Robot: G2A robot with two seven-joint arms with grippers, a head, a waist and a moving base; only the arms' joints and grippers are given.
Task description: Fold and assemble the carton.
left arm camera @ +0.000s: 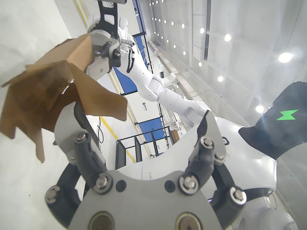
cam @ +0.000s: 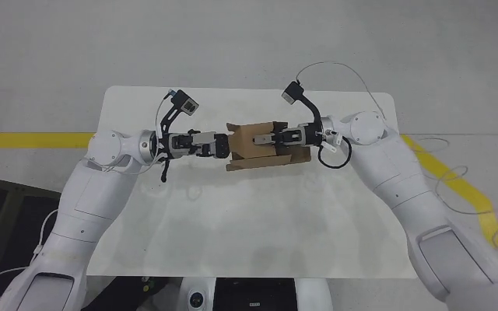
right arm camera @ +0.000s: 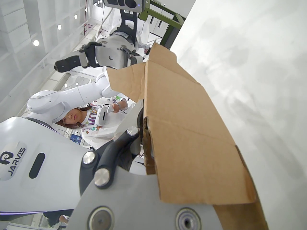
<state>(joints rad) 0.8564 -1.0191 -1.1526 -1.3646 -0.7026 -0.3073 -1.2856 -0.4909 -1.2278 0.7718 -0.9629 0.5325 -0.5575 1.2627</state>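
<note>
A brown cardboard carton is part-folded at the middle of the white table, its flaps sticking out. My right gripper comes in from the right and is shut on the carton's wall; one finger lies against the inner side, the other is hidden behind the cardboard. My left gripper is at the carton's left end, open wide. One left finger sits under a loose flap, the other stands free. The left gripper is also seen beyond the carton's far end.
The bare white table top spreads around the carton, with free room toward the front edge. Yellow floor tape runs past both sides of the table. A person with a handheld device stands behind the robot.
</note>
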